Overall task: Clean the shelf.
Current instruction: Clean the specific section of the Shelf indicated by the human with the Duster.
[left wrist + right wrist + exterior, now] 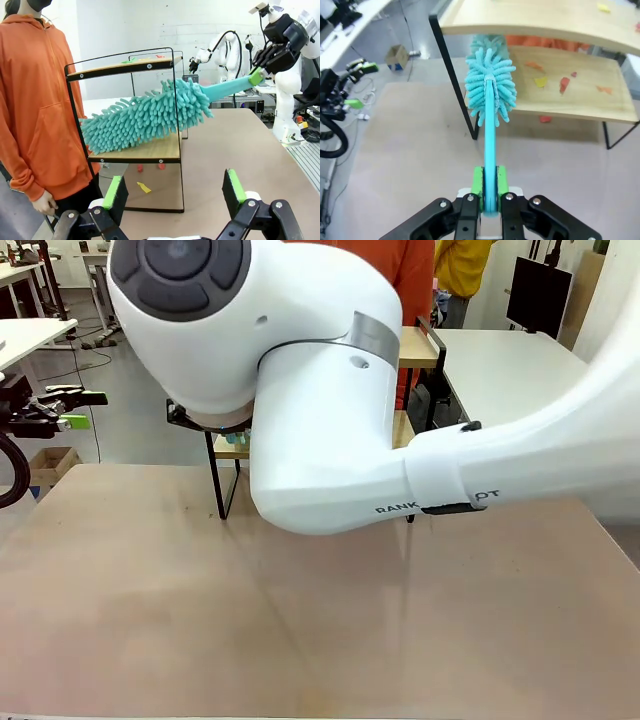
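Note:
The shelf (150,150) has two light wooden boards in a thin black frame and stands on the brown table in front of a person in an orange hoodie (35,100). My right gripper (489,190) is shut on the handle of a teal fluffy duster (490,80). The duster's head lies on the lower board (570,102), under the top board (545,20). Coloured paper scraps (540,81) lie on the lower board. From the side, the duster (145,117) reaches across the lower board, with my right gripper (257,75) at its handle end. My left gripper (175,195) is open and holds nothing, well back from the shelf.
A yellow scrap (144,187) and red scraps (161,166) lie on the table under the shelf. My right arm (330,390) hides most of the shelf (222,480) in the front view. My left gripper (75,408) hangs beyond the table's left edge. The near tabletop (300,620) is bare.

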Motion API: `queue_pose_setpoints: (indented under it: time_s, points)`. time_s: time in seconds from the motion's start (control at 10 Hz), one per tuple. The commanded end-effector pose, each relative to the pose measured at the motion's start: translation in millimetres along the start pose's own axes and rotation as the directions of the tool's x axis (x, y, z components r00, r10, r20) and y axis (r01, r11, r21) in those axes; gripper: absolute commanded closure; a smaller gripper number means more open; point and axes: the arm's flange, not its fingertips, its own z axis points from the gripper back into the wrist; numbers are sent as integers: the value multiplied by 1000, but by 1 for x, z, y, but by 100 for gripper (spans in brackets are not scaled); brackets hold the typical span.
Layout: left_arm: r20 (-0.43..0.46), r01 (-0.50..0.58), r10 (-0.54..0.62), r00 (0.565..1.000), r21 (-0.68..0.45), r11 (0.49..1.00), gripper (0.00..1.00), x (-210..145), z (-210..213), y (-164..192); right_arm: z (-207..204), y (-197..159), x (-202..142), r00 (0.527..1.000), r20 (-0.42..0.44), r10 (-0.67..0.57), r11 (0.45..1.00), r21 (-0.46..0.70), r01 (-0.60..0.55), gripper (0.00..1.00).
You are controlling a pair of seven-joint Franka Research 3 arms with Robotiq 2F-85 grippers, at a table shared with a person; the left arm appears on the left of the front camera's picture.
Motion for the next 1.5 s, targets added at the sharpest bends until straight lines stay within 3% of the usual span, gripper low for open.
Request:
queue_pose_setpoints:
  time_s: [0.0, 0.4, 0.5, 0.6, 0.9, 1.0, 1.4]
  points:
    - [7, 17, -16, 1000, -3, 1000, 0, 2, 0, -2, -36, 41, 3, 999, -22, -30, 1000, -3, 30, 86]
    - [7, 17, -16, 1000, -3, 1000, 0, 2, 0, -2, -59, 38, -4, 982, -180, -48, 998, 36, 56, 86]
    - [7, 17, -16, 1000, -3, 1000, 0, 2, 0, -2, -51, 34, 3, 975, -219, -19, 994, 104, 43, 86]
    - [7, 17, -16, 1000, -3, 1000, 0, 2, 0, -2, -41, 1, -15, 987, -158, -17, 999, 31, 23, 86]
    - [7, 17, -16, 1000, -3, 1000, 0, 2, 0, -2, -41, 1, -15, 987, -158, -17, 999, 31, 23, 86]
    - [7, 17, -16, 1000, -3, 1000, 0, 2, 0, -2, -41, 4, -11, 986, -165, -33, 999, 35, 40, 100]
    - [7, 17, -16, 1000, -3, 1000, 0, 2, 0, -2, -45, -23, -10, 988, -141, -57, 995, -89, 45, 100]
